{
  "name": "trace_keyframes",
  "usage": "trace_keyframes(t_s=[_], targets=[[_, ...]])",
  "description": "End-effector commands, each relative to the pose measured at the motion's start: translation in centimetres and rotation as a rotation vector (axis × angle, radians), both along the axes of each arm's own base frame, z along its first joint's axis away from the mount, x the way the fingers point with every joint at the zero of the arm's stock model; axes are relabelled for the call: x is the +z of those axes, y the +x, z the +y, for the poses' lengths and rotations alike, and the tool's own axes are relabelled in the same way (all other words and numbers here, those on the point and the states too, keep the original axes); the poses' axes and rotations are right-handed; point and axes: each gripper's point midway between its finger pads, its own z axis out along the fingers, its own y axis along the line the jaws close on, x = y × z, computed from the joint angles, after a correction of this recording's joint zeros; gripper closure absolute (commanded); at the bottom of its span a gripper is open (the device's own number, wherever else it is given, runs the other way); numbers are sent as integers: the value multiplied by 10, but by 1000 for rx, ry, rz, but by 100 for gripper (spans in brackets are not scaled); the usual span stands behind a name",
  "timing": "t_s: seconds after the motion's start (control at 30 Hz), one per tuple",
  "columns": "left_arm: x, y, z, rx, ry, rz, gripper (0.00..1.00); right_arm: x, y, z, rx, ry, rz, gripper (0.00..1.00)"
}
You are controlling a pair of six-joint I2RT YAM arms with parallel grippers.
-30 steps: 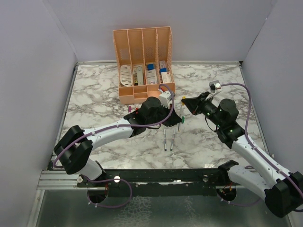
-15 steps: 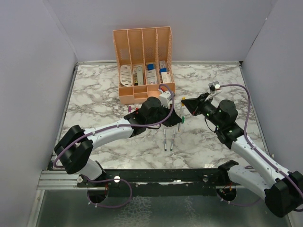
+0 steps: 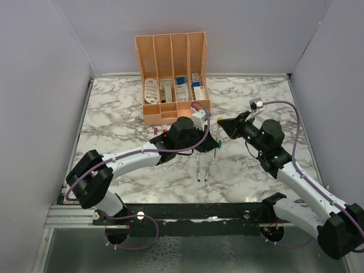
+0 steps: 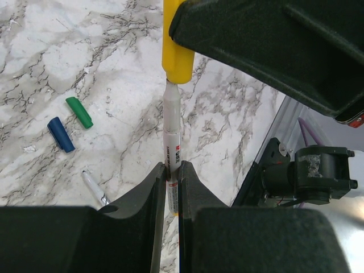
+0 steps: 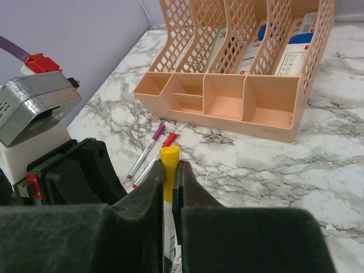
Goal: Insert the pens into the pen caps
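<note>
**Yellow cap meets its pen over the marble**

The left pincer (image 4: 172, 176) is clamped narrowly on the barrel of a grey-white pen (image 4: 172, 142), which points out past its fingertips. Just ahead of them, the right pincer (image 5: 169, 183) grips the yellow cap (image 4: 178, 57), its open end over the pen's tip. The tip appears partly seated, though the view does not settle it. On the marble surface (image 4: 45, 57) beside the left pincer lie a blue cap (image 4: 60, 134) and a green cap (image 4: 78, 112), close together. Another pen (image 4: 94, 187) lies nearer its fingers. Beyond the right pincer stands the peach organiser (image 5: 227, 108).
</note>
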Motion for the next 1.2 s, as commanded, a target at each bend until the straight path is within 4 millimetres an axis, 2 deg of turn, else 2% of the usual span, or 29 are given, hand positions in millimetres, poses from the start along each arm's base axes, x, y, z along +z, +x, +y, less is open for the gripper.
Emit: trace_keyframes(t_s=[0.0, 0.77, 0.93, 1.17], targets=[[13, 4, -5, -5, -41, -21, 100, 13, 0, 2, 7, 5, -49, 99], [36, 10, -8, -8, -83, -58, 100, -16, -7, 5, 40, -13, 7, 99], [51, 17, -7, 17, -125, -81, 100, -25, -10, 7, 64, -20, 30, 99], [76, 41, 8, 130, -178, -134, 100, -41, -18, 8, 89, -42, 80, 99]])
